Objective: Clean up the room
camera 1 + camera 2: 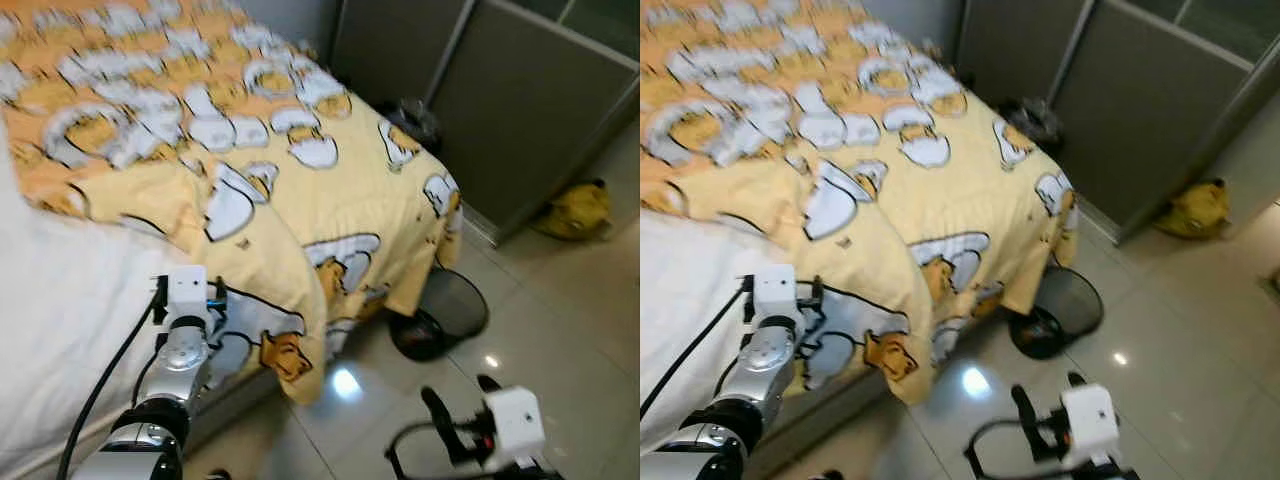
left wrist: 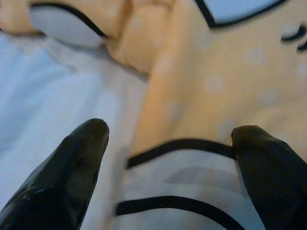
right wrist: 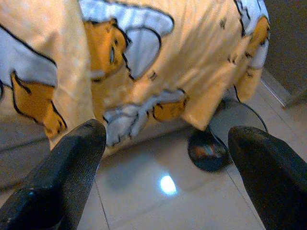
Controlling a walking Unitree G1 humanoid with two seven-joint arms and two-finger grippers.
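Your left gripper [image 2: 168, 139] is hovering spread wide, empty, over the yellow cartoon-print quilt's [image 1: 300, 200] folded edge, nearer than the right. Your right gripper [image 3: 165, 143] is hanging parted beyond that quilt's overhang, above the floor

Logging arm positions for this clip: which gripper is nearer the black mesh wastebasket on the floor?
Right. The right gripper hangs open over tiles just short of the wastebasket; the open left gripper is at the blanket's edge.

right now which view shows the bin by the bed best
The left eye view: the black mesh bin stands upright on the tiled floor at the bed's corner, whole and unobstructed. The right eye view shows the same. The right wrist view catches it between the fingers, partly under the yellow blanket.
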